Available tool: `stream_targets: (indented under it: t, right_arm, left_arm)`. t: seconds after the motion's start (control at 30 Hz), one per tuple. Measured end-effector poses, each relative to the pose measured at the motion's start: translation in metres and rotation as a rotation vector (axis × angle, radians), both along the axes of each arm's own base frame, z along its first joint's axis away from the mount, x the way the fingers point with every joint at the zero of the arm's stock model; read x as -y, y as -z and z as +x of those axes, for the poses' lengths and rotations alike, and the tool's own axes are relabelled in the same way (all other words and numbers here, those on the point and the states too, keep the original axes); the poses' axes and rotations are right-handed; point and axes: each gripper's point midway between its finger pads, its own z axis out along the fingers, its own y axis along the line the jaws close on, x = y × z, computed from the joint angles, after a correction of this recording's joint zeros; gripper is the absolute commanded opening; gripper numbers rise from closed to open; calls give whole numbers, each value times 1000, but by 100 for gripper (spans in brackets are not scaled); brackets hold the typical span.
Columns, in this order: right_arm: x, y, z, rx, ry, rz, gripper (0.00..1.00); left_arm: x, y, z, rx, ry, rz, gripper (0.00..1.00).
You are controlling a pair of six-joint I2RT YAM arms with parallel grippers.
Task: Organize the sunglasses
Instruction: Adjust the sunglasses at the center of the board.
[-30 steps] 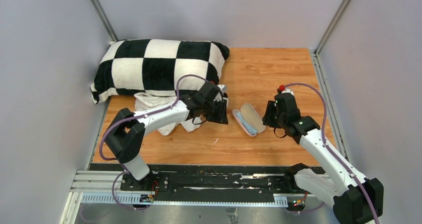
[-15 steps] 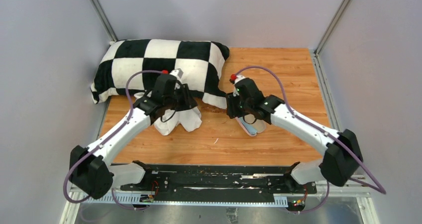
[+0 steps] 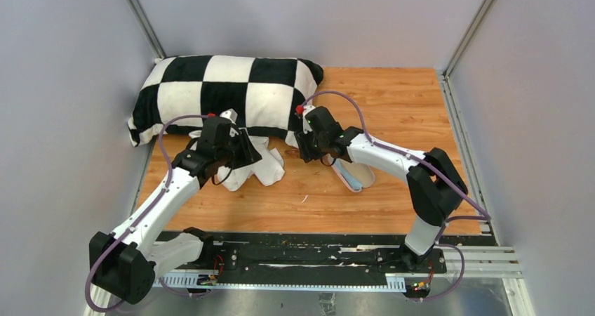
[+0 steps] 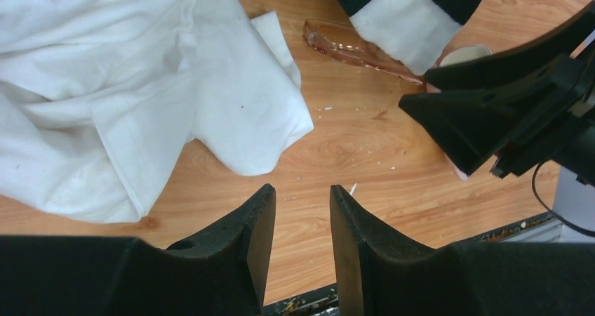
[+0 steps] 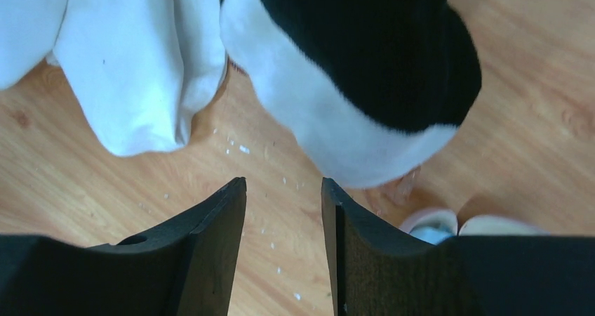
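Observation:
A thin, translucent brownish strip [image 4: 351,49] pokes out from under the pillow's corner [image 4: 410,21]; it looks like part of the sunglasses, and the rest is hidden. A bit of it also shows in the right wrist view [image 5: 401,187]. My right gripper [image 3: 303,147] hovers open just in front of that corner [image 5: 372,140], with only bare wood between its jaws [image 5: 284,182]. My left gripper [image 3: 245,152] is open too [image 4: 302,189], over the floor beside the white cloth [image 4: 140,84]. The open pink case [image 3: 354,174] lies right of the right gripper.
A black-and-white chequered pillow [image 3: 224,91] fills the back left. The crumpled white cloth [image 3: 249,167] lies in front of it. The case holds a light-blue cloth [image 5: 428,233]. Grey walls enclose the wooden table [image 3: 393,105]. The two grippers are close together.
Both arms have swung left. The left gripper went from beside the case to over the white cloth. The right gripper went from right of the case to the pillow's corner.

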Motion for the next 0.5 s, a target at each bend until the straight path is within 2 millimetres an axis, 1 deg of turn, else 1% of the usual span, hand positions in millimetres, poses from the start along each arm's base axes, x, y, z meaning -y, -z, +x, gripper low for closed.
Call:
stream_targets:
  t: [0.13,0.23,0.33,0.4,0.5]
  right_arm:
    - [-14,0,20,42,-8,-2,49]
    - [-20,4,36,70,3,-23,51]
    - [-24,13,49,88,16,-48,52]
    - [-25,20,54,87,22,-60,53]
    - [-25,32,58,80,28,-80,57]
  left_arm:
    - [-3,9,-6,-28,1,14,40]
    - [-5,16,-11,-47,1,22,40]
    - [-6,21,-15,-62,4,32,40]
    - [-7,23,-16,-65,8,37,40]
    - [-7,25,-17,-69,14,40,40]
